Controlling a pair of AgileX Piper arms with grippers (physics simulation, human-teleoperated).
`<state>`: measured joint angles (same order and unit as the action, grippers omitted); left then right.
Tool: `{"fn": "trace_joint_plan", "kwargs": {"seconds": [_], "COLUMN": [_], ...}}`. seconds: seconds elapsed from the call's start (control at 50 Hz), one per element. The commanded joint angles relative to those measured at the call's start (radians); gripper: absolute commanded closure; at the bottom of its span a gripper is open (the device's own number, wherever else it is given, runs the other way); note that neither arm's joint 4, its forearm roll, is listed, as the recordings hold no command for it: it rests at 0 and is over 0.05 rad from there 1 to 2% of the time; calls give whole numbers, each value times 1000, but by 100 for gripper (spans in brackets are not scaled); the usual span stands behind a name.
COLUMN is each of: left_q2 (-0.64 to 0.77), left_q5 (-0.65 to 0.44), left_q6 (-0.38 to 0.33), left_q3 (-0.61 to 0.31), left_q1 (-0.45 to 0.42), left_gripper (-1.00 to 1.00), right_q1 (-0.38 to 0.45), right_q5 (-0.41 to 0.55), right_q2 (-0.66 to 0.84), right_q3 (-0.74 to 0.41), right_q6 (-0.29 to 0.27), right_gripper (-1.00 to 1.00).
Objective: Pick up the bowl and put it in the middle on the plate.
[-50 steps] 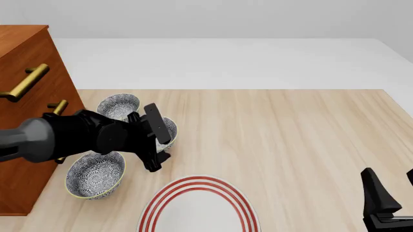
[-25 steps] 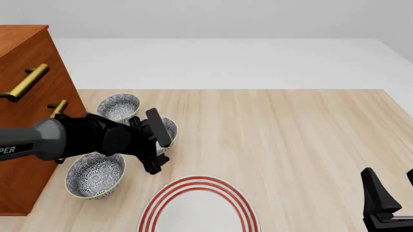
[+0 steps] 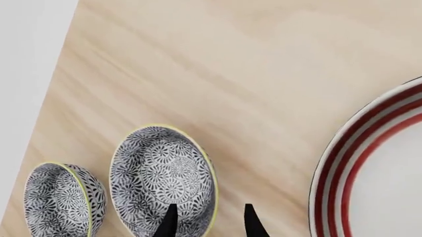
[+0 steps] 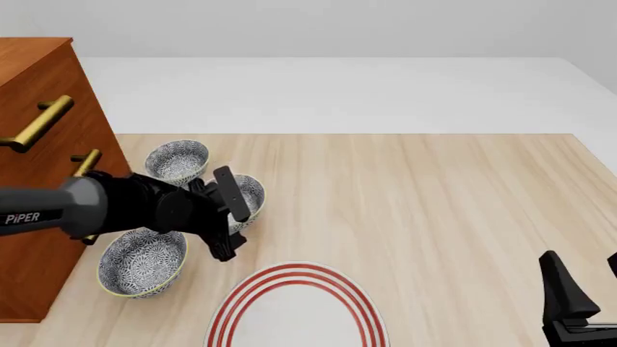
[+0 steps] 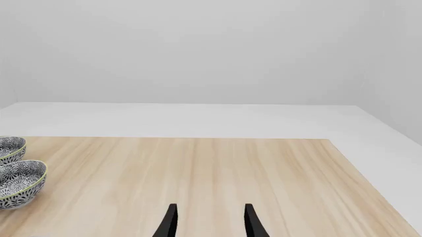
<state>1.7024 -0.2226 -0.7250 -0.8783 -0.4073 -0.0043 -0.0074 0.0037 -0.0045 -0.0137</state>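
The bowl [image 4: 251, 192] with the blue-grey floral pattern is the middle one of three, on the wooden table just beyond the plate [image 4: 253, 298]. My left gripper [image 4: 230, 219] is open right over its near rim. In the left wrist view one fingertip [image 3: 169, 221] lies inside the bowl [image 3: 158, 173] and the other outside its rim, with the red-ringed plate [image 3: 359, 168] close beside. My right gripper [image 4: 581, 303] is open and holds nothing at the table's near right corner; its fingertips [image 5: 170, 220] point across bare wood.
A look-alike bowl [image 4: 178, 159] stands further back and another [image 4: 143, 262] sits nearer, left of the plate. A wooden cabinet [image 4: 39, 94] with brass handles fills the left edge. Two of the bowls [image 5: 19, 181] show far off in the right wrist view.
My left gripper has shifted slightly left and lower, closer onto the middle bowl's rim. The bowls, plate and right arm have not moved.
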Motion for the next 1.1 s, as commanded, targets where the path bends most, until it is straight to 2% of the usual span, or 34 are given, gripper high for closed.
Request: {"fn": "trace_joint_plan", "kwargs": {"seconds": [0.02, 0.54, 0.76, 0.78, 0.88, 0.96, 1.0, 1.1], "left_q2": [24, 85, 60, 58, 33, 27, 18, -11], "left_q5": [13, 72, 75, 79, 110, 113, 137, 123], "left_q6": [-9, 11, -15, -16, -38, -22, -42, -40], "left_q3": [-5, 24, 35, 38, 50, 48, 64, 63], "left_q1": [15, 23, 30, 30, 44, 22, 27, 3], "left_gripper": [-100, -100, -100, 100, 100, 100, 100, 100], "right_q1": [0, 0, 0, 0, 0, -1, -1, -1], "right_q5": [-2, 1, -1, -1, -4, -3, -3, -3], "right_q2": [1, 0, 1, 1, 3, 2, 1, 1], "right_q3": [1, -1, 0, 0, 1, 1, 1, 1], "right_q6": [0, 0, 0, 0, 0, 0, 0, 0], "right_gripper": [-100, -100, -100, -100, -100, -100, -100, -100]}}
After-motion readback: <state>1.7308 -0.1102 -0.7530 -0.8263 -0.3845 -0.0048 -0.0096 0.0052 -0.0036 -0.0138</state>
